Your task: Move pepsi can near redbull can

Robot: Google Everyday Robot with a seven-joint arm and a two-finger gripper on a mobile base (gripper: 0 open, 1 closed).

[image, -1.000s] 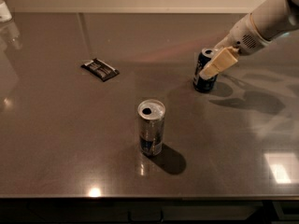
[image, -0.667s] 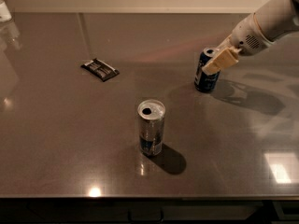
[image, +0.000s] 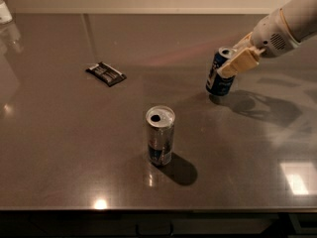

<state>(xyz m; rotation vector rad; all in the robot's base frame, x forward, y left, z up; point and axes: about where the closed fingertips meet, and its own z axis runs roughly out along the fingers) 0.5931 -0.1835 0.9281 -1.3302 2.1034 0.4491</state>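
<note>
While the pepsi can [image: 218, 83] is clasped near its top by the gripper [image: 229, 59] at the far right of the table [image: 74, 152], it is seen slightly tipped, probably for carrying. The redbull can [image: 160, 135] is seen upright, well apart, nearer and to the left, so a move that way is called for.

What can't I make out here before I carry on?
Camera view only:
pepsi can: upper side covered by the pincer at its top.
arm: cut off by the right edge.
packet: print too small.
white thing, top-left corner: cut off by the edges.
</note>
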